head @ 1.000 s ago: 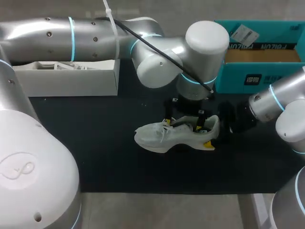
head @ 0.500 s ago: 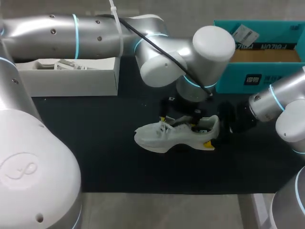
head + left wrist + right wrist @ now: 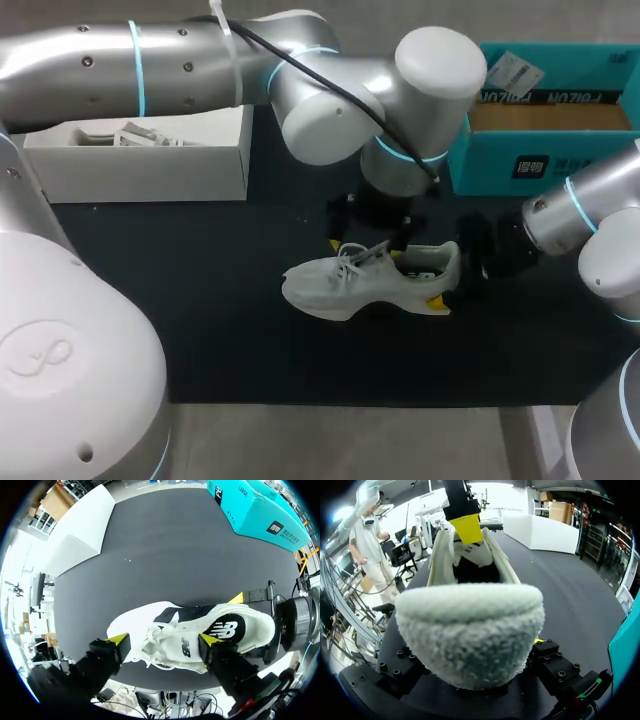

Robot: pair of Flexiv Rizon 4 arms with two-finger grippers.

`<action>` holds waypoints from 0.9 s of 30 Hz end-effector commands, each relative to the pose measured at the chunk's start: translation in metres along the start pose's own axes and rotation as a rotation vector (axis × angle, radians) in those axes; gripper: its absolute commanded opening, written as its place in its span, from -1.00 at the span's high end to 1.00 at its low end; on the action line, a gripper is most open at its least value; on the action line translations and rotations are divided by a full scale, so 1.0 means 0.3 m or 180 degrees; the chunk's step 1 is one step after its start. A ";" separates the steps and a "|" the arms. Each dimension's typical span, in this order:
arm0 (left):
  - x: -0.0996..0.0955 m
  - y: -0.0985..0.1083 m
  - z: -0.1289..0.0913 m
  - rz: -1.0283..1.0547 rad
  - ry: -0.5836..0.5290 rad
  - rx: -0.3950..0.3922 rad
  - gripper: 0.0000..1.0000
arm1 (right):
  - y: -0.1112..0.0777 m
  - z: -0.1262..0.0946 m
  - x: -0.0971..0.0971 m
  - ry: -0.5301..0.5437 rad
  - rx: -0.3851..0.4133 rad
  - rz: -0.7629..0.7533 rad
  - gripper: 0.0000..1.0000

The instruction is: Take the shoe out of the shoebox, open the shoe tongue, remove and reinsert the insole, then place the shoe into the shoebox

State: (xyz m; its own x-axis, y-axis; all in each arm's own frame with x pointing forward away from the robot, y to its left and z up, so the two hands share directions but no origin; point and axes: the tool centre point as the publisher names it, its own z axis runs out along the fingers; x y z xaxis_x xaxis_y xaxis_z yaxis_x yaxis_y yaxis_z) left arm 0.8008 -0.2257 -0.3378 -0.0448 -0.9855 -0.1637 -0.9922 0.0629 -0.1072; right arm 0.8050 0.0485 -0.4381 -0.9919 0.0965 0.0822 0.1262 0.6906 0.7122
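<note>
A white shoe (image 3: 350,285) stands upright on the black mat (image 3: 200,300), toe to the left. My left gripper (image 3: 368,248) hangs over its laces, open. In the left wrist view its yellow fingertips (image 3: 118,639) straddle the laced midfoot of the shoe (image 3: 175,640). My right gripper (image 3: 447,275) is shut on the shoe's heel from both sides, and one of its yellow fingertips (image 3: 235,598) lies against the shoe's side. The fleecy heel collar (image 3: 470,625) fills the right wrist view and hides most of that gripper's fingers. The teal shoebox (image 3: 560,150) stands open at the back right.
A white box (image 3: 150,165) with white parts in it stands at the back left. Bare mat lies in front of the shoe and to its left. The front table edge (image 3: 330,408) runs a short way below the shoe.
My left gripper has risen off the shoe's opening and shifted slightly toward the toe and back, its fingers a little closer together. The shoe and right arm have stayed put.
</note>
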 end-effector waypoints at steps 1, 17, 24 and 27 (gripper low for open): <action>-0.017 0.004 -0.006 -0.0019 0.0091 -0.0087 0.79 | -0.012 0.031 -0.009 -0.0008 0.0008 0.0003 1.00; -0.036 0.045 -0.091 0.0014 0.0784 -0.0600 1.00 | -0.012 0.031 -0.009 -0.0008 0.0008 0.0003 1.00; -0.086 0.037 -0.164 0.0179 0.1285 -0.0666 1.00 | -0.012 0.031 -0.009 -0.0008 0.0008 0.0003 1.00; -0.107 0.044 -0.168 0.0268 0.1382 -0.0630 1.00 | -0.012 0.031 -0.009 -0.0008 0.0008 0.0003 1.00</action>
State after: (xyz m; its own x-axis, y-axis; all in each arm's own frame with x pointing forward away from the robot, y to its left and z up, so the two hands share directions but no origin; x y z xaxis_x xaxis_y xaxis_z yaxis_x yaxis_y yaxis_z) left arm 0.7897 -0.2165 -0.2878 -0.1431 -0.9790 0.1450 -0.9821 0.1586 0.1015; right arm 0.8050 0.0484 -0.4381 -0.9919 0.0966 0.0821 0.1262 0.6906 0.7121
